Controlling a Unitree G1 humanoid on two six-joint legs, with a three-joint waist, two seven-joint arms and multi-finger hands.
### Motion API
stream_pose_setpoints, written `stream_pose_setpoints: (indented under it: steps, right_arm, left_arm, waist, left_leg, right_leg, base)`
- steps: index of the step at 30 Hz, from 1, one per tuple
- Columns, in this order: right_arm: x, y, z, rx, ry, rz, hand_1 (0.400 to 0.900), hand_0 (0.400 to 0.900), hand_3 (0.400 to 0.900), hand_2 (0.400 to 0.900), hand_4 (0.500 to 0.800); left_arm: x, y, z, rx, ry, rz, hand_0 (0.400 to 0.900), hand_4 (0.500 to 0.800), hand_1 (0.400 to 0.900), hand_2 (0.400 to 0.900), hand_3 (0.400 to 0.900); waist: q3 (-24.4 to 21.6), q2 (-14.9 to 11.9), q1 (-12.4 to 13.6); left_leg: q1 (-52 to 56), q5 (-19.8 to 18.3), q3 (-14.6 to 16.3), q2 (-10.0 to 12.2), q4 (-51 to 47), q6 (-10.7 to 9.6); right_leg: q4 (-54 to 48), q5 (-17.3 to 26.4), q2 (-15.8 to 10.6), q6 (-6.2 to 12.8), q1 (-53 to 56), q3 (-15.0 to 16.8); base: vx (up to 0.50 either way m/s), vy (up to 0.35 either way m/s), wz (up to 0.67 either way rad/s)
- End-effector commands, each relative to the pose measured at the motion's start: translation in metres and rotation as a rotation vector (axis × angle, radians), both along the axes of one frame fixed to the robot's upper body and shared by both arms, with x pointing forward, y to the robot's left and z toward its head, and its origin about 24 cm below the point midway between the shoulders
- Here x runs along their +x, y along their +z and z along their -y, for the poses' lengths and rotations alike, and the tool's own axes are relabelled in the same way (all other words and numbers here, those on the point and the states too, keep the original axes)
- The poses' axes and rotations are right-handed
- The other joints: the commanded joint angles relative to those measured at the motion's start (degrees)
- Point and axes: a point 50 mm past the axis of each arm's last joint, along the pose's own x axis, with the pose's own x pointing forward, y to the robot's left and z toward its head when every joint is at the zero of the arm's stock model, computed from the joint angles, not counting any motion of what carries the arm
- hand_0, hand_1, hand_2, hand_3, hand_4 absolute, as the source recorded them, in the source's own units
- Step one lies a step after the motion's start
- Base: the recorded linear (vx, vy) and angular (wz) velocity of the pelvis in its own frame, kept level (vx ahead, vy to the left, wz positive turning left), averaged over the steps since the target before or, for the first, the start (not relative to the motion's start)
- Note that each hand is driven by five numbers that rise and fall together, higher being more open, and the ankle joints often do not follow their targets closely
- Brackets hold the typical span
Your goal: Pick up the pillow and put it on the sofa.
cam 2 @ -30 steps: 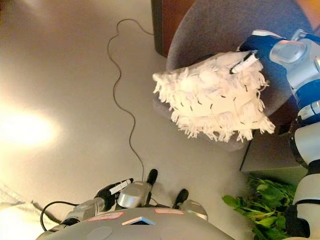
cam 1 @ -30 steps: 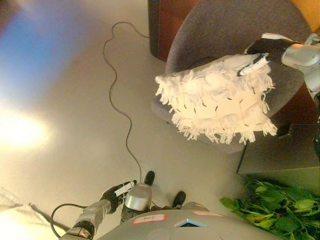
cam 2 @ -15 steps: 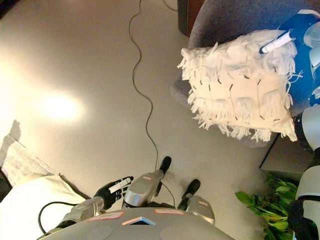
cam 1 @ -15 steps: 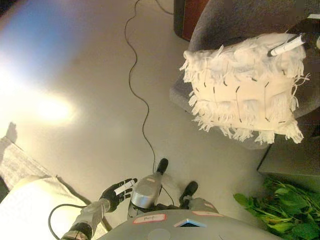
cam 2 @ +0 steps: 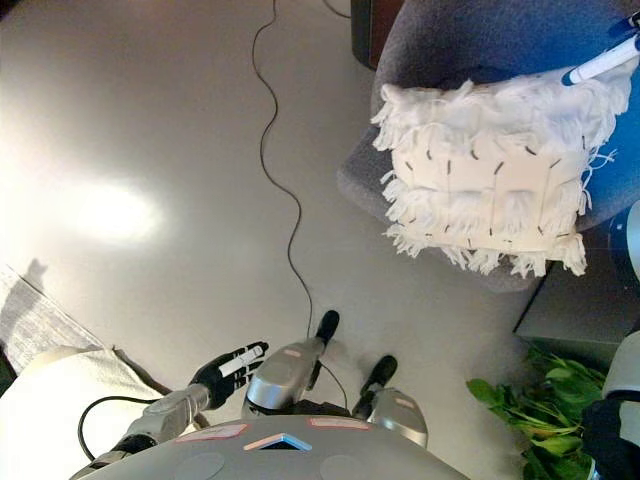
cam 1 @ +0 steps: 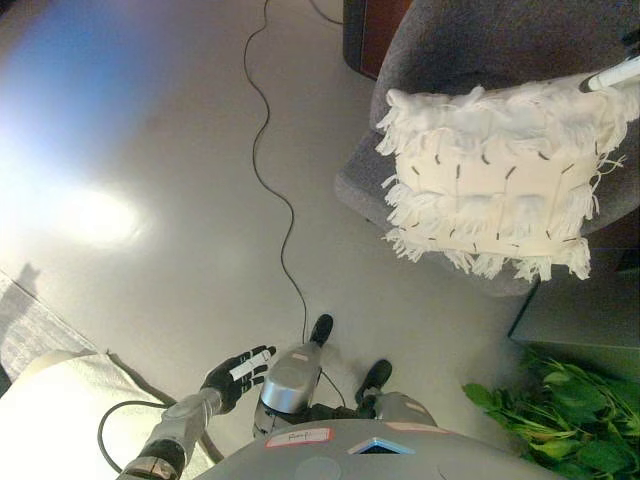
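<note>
The white fringed pillow with small dark marks rests on a grey armchair at the upper right. My right hand shows only at the top right edge, and its white-tipped fingers are opening at the pillow's upper right corner. My left hand is low at the bottom left, open and empty above the floor. A white padded seat, perhaps the sofa, shows at the lower left corner with a grey cloth beside it.
A brown wooden cabinet stands behind the armchair. A dark low table is at the right edge, with a green leafy plant below it. Bare grey floor fills the left and middle.
The whole view has swung left, bringing the white seat in at the lower left. The pillow is being let go by my right hand, which has slid towards the top right edge. The left hand stays low.
</note>
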Motion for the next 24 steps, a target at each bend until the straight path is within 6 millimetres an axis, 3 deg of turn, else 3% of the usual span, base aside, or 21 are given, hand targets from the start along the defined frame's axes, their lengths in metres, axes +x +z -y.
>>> stream_pose_setpoints:
  steps: [1, 12, 16, 18, 20, 23, 24]
  right_arm:
    - [-0.018, 0.067, 0.006, -0.217, -0.066, 0.119, 0.9, 0.9, 0.9, 0.9, 0.8]
    - [-0.035, 0.062, 0.03, -0.231, -0.212, 0.099, 0.9, 0.9, 0.9, 0.9, 0.8]
    - [-0.032, 0.044, 0.033, -0.173, -0.177, 0.088, 0.9, 0.9, 0.9, 0.9, 0.8]
    - [-0.023, 0.017, 0.029, -0.063, -0.091, 0.109, 0.9, 0.9, 0.9, 0.9, 0.8]
    - [-0.014, -0.033, 0.023, 0.053, 0.017, 0.083, 0.9, 0.9, 0.9, 0.9, 0.8]
    - [-0.019, -0.122, 0.011, 0.174, 0.11, -0.031, 0.9, 0.9, 0.9, 0.9, 0.8]
    - [-0.025, -0.163, -0.001, 0.255, 0.141, -0.087, 0.9, 0.9, 0.9, 0.9, 0.8]
  left_arm:
    - [-0.023, -0.001, -0.017, 0.051, -0.032, -0.078, 0.9, 0.8, 0.9, 0.9, 0.9]
    - [-0.033, -0.005, -0.022, 0.075, -0.01, -0.143, 0.9, 0.8, 0.9, 0.9, 0.9]
    - [-0.031, -0.005, -0.023, 0.077, -0.006, -0.151, 0.9, 0.8, 0.9, 0.9, 0.9]
    - [-0.03, -0.006, -0.021, 0.073, 0.004, -0.151, 0.9, 0.8, 0.9, 0.9, 0.9]
    - [-0.028, -0.007, -0.02, 0.068, 0.014, -0.156, 0.9, 0.8, 0.9, 0.9, 0.9]
    - [-0.027, -0.009, -0.017, 0.05, 0.021, -0.181, 0.9, 0.8, 0.9, 0.9, 0.9]
    - [-0.026, -0.01, -0.015, 0.051, 0.036, -0.188, 0.9, 0.8, 0.9, 0.9, 0.9]
  waist:
    - [-5.89, -4.07, -0.09]
    - [-8.52, -5.34, -1.6]
    - [-9.2, -5.79, -2.64]
    - [-9.36, -5.87, -3.54]
    - [-9.45, -5.83, -4.83]
    - [-9.3, -5.91, -6.44]
    - [-9.15, -5.83, -7.45]
  left_leg:
    - [2.12, -7.35, 1.91, 0.3, 0.1, -3.54]
    - [4.75, -8.58, 3.52, 0.81, -0.23, -3.23]
    - [5.68, -9.13, 4.36, 0.95, -0.33, -3.12]
    - [6.24, -9.44, 4.92, 0.99, -0.38, -2.98]
    - [6.98, -9.92, 5.67, 1.04, -0.36, -2.72]
    - [7.98, -10.61, 6.81, 1.12, -0.27, -2.2]
    - [8.39, -10.9, 7.49, 1.2, -0.19, -1.93]
  right_leg:
    - [-0.04, -1.29, -2.09, 2.64, -0.41, 0.71]
    - [-0.04, -1.78, -2.06, 3.13, 1.14, 1.75]
    - [-0.04, -1.96, -1.99, 3.34, 1.59, 2.46]
    - [-0.04, -1.9, -2.01, 3.49, 1.79, 2.95]
    - [0.01, -1.76, -2.12, 3.66, 2.02, 3.59]
    - [0.27, -1.71, -2.19, 3.86, 2.38, 4.51]
    - [0.41, -1.67, -2.23, 3.88, 2.47, 4.99]
  base:
    - [0.05, 0.026, -0.02]
    - [0.05, 0.001, -0.05]
    - [0.02, -0.002, -0.08]
    - [0.0, 0.009, -0.16]
    - [-0.02, 0.011, -0.18]
    - [-0.02, -0.009, -0.23]
    - [-0.02, -0.014, -0.18]
